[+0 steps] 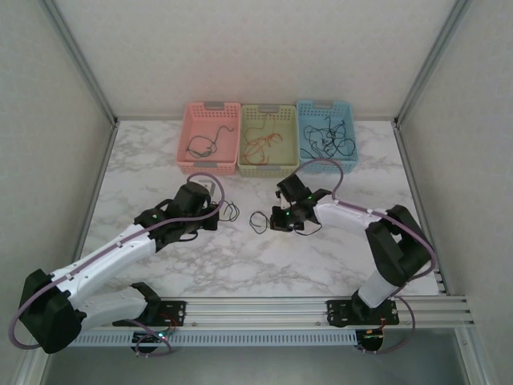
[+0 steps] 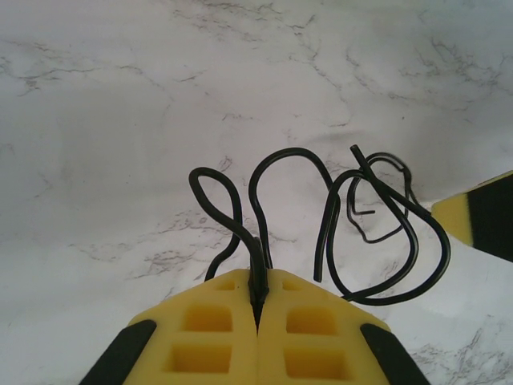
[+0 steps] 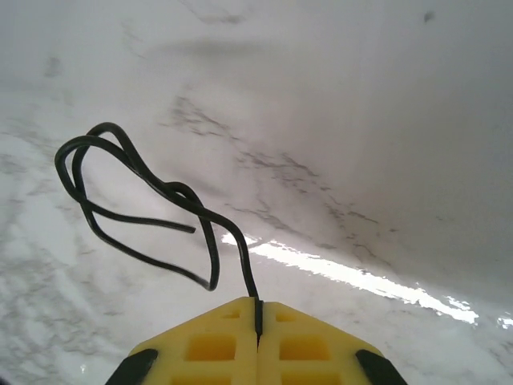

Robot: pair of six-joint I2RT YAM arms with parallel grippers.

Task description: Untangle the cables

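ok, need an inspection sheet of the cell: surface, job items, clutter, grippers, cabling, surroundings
Surface: white marble-pattern table.
Job's things: left black cable and right black cable, a gap between them in the top view; further cables in the pink basket, yellow basket, blue basket.
Clutter: nothing seen.
Grippers: left gripper shut on left black cable; right gripper shut on right black cable.
Cables: lilac arm cables loop along both arms.
Surroundings: white walls, metal frame, rail at near edge.

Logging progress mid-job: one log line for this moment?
left gripper: shut on looped black cable | right gripper: shut on other black cable
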